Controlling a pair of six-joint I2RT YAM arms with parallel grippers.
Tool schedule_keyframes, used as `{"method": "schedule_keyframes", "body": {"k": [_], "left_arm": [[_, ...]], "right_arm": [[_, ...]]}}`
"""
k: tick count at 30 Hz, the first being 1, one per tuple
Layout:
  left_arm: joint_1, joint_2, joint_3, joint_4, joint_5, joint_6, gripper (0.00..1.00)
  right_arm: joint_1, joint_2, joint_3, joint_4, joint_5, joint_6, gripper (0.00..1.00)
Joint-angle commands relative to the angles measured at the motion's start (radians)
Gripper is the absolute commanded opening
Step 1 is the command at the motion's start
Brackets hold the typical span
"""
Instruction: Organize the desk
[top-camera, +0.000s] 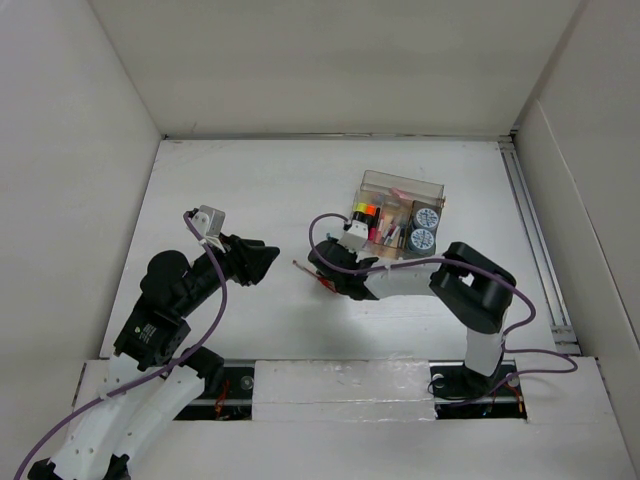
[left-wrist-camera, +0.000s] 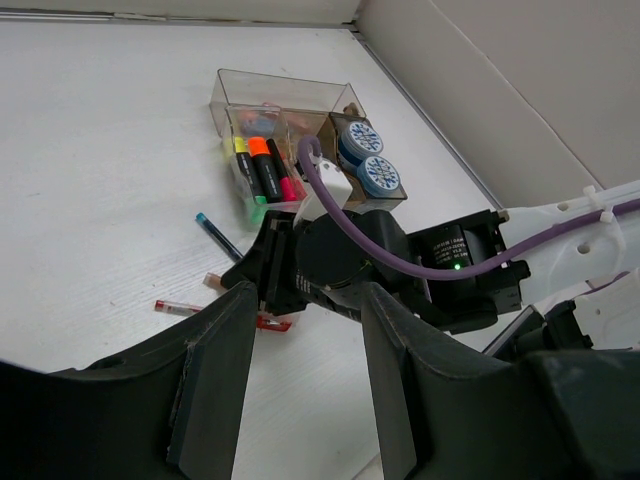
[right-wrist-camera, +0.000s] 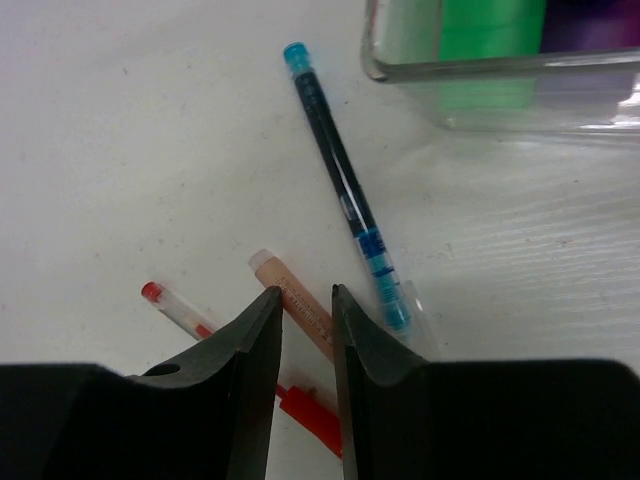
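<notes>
Right gripper (right-wrist-camera: 305, 298) straddles the tan pen (right-wrist-camera: 277, 279), clamped or not I cannot tell; pinch squarely across it before lifting

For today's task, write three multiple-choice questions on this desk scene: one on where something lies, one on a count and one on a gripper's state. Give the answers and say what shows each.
1. Where does the blue pen lie?
A) flat on the desk, outside the clear organizer
B) inside the organizer
C) upright against a wall

2. How many round blue-patterned rolls sit in the organizer's end compartment?
A) one
B) two
C) four

3. What is the state of the left gripper?
A) shut on a pen
B) shut on the organizer
C) open, holding nothing

Answers:
1 A: the right wrist view shows the pen lying on the white surface, clear of the organizer's corner.
2 B: the left wrist view shows two rolls side by side.
3 C: its fingers stand well apart, with nothing between them.
</notes>
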Motion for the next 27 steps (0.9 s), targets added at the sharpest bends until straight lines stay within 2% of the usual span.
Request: {"method": "schedule_keyframes", "body": {"k": [1, 5, 8, 10, 13, 14, 15, 19, 20, 22, 25, 27], "left_arm": [[0.003, -0.001, 0.014, 0.042, 0.012, 0.011, 0.42], [0.003, -0.001, 0.015, 0.04, 0.011, 0.009, 0.42], [0.003, -0.003, 0.014, 0.04, 0.011, 0.009, 0.42], [0.003, -0.004, 0.014, 0.042, 0.012, 0.009, 0.42], [0.003, -0.004, 0.015, 0.04, 0.011, 0.009, 0.42], [0.003, -0.004, 0.014, 0.04, 0.011, 0.009, 0.42], [0.003, -0.004, 0.015, 0.04, 0.011, 0.009, 0.42], [0.003, -0.006, 0.014, 0.04, 0.009, 0.009, 0.42], [0.003, -0.006, 0.014, 0.042, 0.011, 0.009, 0.42], [0.003, -0.004, 0.014, 0.04, 0.012, 0.009, 0.42], [0.003, -0.006, 0.014, 0.04, 0.011, 0.009, 0.42], [0.003, -0.004, 0.014, 0.04, 0.014, 0.009, 0.42]], "right_arm": [[-0.006, -0.004, 0.0, -0.183, 0.077, 0.022, 0.32], [0.003, 0.008, 0.023, -0.248, 0.072, 0.016, 0.49], [0.023, 0.014, 0.032, -0.281, 0.077, 0.019, 0.53], [0.023, 0.016, 0.032, -0.285, 0.072, 0.01, 0.51], [0.023, 0.04, 0.039, -0.294, 0.066, 0.005, 0.37], [0.023, 0.048, 0.043, -0.306, 0.066, 0.005, 0.27], [0.023, 0.056, 0.054, -0.315, 0.063, 0.007, 0.25], [0.032, 0.077, 0.062, -0.326, 0.06, 0.01, 0.28], [0.032, 0.082, 0.062, -0.326, 0.055, 0.008, 0.39], [0.032, 0.089, 0.063, -0.32, 0.051, 0.0, 0.47], [0.032, 0.093, 0.062, -0.297, 0.037, -0.018, 0.43], [0.032, 0.093, 0.059, -0.285, 0.026, -0.029, 0.3]]}}
